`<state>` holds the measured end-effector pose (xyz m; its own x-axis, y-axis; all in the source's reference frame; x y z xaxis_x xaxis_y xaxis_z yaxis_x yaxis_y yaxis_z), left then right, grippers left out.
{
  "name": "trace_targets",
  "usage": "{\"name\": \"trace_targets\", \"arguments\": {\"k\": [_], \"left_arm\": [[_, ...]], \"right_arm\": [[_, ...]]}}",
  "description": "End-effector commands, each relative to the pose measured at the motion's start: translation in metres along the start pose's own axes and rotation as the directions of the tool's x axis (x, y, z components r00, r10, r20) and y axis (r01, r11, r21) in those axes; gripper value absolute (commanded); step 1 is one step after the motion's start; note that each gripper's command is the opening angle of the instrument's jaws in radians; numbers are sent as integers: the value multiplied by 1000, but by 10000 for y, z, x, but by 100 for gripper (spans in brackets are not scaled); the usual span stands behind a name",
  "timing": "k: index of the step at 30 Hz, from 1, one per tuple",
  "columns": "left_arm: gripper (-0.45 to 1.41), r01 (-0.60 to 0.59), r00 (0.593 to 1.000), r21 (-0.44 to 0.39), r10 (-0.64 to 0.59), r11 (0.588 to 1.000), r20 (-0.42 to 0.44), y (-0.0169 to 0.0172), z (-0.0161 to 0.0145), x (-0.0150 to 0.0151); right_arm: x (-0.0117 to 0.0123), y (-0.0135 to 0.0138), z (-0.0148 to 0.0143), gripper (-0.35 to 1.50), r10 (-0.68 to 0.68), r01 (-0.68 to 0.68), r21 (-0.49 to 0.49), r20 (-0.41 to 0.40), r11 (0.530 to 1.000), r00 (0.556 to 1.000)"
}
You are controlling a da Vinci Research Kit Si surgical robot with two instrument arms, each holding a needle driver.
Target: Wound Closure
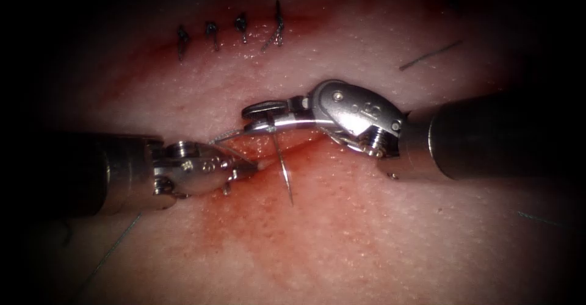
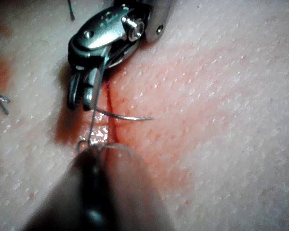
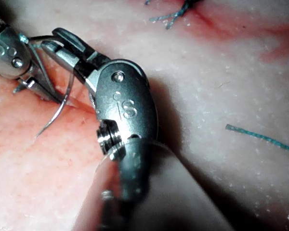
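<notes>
Right tool (image 1: 259, 117), wrist bent toward the cut (image 1: 305, 141), grips the needle (image 1: 282, 161) near its back end; left tool (image 1: 247, 166), level, pinches the tissue (image 1: 366, 232) edge.

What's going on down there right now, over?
Right tool grips needle near its back end. Left tool pinches tissue at the cut's edge. Needle tip free. Nothing in the way.

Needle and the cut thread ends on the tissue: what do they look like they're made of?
The needle, held by the right tool over the cut, looks like polished steel: thin, curved, with bright glints. The cut thread ends look like teal synthetic suture, matte and stiff; I can't tell the fibre.
</notes>
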<state>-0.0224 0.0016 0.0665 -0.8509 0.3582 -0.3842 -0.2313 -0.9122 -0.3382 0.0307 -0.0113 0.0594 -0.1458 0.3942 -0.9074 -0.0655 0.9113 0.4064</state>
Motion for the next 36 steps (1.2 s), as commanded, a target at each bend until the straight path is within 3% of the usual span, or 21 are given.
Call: {"name": "trace_targets", "arguments": {"k": [1, 4, 11, 16, 29, 36], "left_arm": [[-45, -2, 1000, -13, 2, 1000, 7, 6, 9, 1], [-45, -2, 1000, -30, 3, 1000, 19, 8, 9, 2], [-16, 16, 1000, -40, -15, 999, 20, 8, 8, 3], [-5, 28, 999, -47, -27, 999, 24, 12, 7, 4], [14, 37, 999, -61, -35, 997, 29, 19, 2, 7], [20, 36, 999, -65, -34, 997, 28, 17, 0, 8]], "right_arm": [[-9, 1, 12, -35, -4, 4, -5, 0, 1000, 1000], [-12, 5, 21, -35, -15, 15, -18, 3, 1000, 1000], [-19, 12, 34, -35, -78, 79, -35, 30, 996, 996], [-27, 16, 34, -35, -220, 223, -36, 61, 974, 974], [-34, 19, 31, -35, -421, 421, -53, 9, 906, 907], [-38, 5, 27, -35, -418, 418, -22, 9, 908, 909]]}}
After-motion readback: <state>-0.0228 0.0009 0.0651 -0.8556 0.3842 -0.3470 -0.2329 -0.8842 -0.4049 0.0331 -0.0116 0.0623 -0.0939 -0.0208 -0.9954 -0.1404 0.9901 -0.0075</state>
